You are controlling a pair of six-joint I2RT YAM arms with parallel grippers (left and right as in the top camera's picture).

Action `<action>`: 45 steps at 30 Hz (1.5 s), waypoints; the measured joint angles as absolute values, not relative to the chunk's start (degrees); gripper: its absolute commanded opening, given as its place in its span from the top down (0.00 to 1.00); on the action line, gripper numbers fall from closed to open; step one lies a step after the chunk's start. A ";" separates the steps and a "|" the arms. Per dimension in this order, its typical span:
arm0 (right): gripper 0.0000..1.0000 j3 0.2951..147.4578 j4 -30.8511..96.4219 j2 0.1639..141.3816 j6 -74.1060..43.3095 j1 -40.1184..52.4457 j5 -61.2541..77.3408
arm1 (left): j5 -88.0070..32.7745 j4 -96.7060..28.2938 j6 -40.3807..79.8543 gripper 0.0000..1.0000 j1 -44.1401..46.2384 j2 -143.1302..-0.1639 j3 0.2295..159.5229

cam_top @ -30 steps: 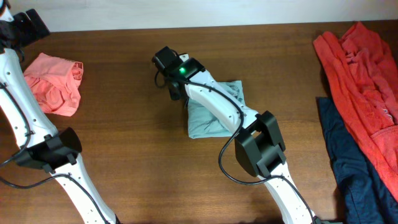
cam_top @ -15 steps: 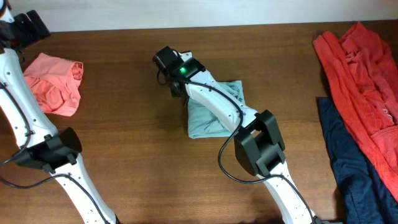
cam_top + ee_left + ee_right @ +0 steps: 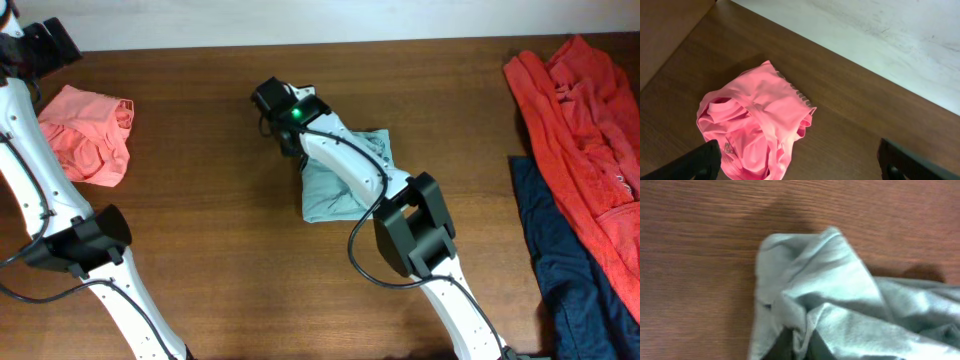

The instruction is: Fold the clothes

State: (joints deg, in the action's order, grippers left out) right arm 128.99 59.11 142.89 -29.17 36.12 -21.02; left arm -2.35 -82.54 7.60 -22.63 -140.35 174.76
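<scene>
Pinching T-shirt [image 3: 840, 275] corner: right claw [image 3: 796, 349].

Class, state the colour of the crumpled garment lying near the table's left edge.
The garment is salmon pink, clearest in the left wrist view.

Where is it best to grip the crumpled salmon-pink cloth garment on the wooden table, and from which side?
Probably the straight ribbed edge of the crumpled salmon-pink cloth garment, facing the table's edge. That edge lies flat and exposed on the wooden table, so come down from above; the rest is bunched folds.
</scene>
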 measured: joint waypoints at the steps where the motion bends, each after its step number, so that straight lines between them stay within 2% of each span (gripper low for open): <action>1: 0.96 128.99 59.57 142.89 -29.08 35.73 -20.99 | -2.35 -82.54 7.60 0.01 -22.63 -140.35 174.76; 9: 0.96 132.44 63.90 142.89 -27.16 30.81 -18.48 | -2.35 -82.52 7.62 0.01 -22.63 -140.35 174.76; 14: 0.96 139.15 66.50 142.89 -22.70 24.56 -13.72 | -2.35 -82.52 7.60 0.01 -22.63 -140.35 174.76; 21: 0.95 140.49 68.38 142.89 -20.67 17.32 -9.63 | -2.35 -82.54 7.62 0.01 -22.63 -140.35 174.76; 22: 0.86 140.49 68.82 142.89 -20.51 16.25 -8.84 | -2.35 -82.52 7.62 0.01 -22.63 -140.35 174.76; 24: 0.25 140.49 69.65 142.89 -20.10 14.48 -7.64 | -2.35 -82.52 7.60 0.01 -22.63 -140.35 174.76; 25: 0.01 140.49 70.26 142.89 -20.40 13.72 -7.11 | -2.35 -82.52 7.60 0.01 -22.63 -140.35 174.76; 30: 0.00 140.57 73.80 142.89 -20.12 9.85 -4.36 | -2.35 -82.52 7.62 0.01 -22.63 -140.35 174.76; 37: 0.09 140.81 76.44 142.89 -17.50 6.59 3.53 | -3.27 -82.81 7.62 0.01 -22.63 -140.35 174.76; 40: 0.11 141.08 76.84 142.89 -15.20 7.70 4.62 | -4.40 -82.89 7.64 0.01 -22.63 -140.35 174.76; 45: 0.21 140.99 76.34 142.89 -13.26 13.21 2.13 | -5.17 -82.87 7.64 0.01 -22.63 -140.35 174.76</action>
State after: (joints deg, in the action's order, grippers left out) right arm 140.99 76.34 142.89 -13.26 13.21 2.13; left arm -5.17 -82.87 7.64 -22.63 -140.35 174.76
